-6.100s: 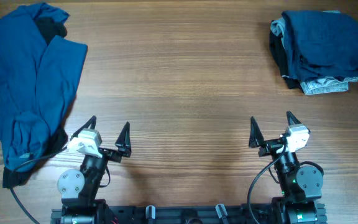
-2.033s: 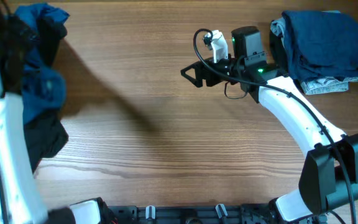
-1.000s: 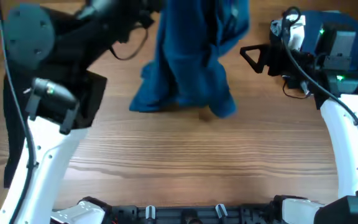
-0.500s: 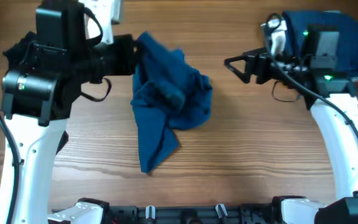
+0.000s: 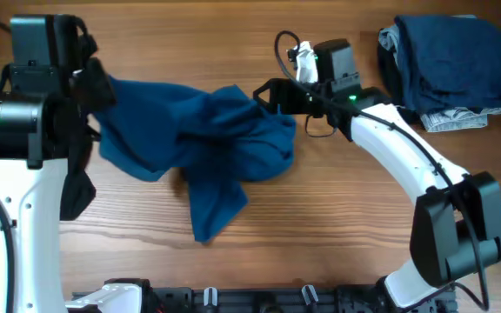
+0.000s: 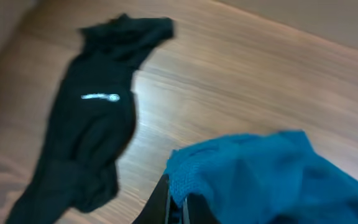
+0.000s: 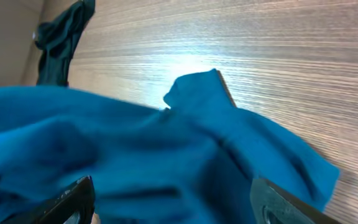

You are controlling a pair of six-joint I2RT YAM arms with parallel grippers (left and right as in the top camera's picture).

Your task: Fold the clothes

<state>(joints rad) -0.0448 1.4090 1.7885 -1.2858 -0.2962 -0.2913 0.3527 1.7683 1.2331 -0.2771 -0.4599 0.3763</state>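
- Overhead: left gripper (image 5: 92, 83) is pinching the blue garment (image 5: 203, 139), which is sprawling mid-scene; right gripper (image 5: 266, 96) is sitting at its right edge; folded stack (image 5: 446, 65) is lying far right.
- Left wrist: jaws are clamping blue cloth; black garment (image 6: 89, 140) is lying to the left.
- Right wrist: fingers (image 7: 79, 196) are spreading wide over the blue cloth.

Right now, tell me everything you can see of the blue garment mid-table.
The blue garment looks like soft teal knit, crumpled and unfolded. One end is lifted, pinched in the left gripper. The rest drapes onto the wooden table, a flap trailing toward the near edge. The open right gripper is spread over its right-hand bunch.
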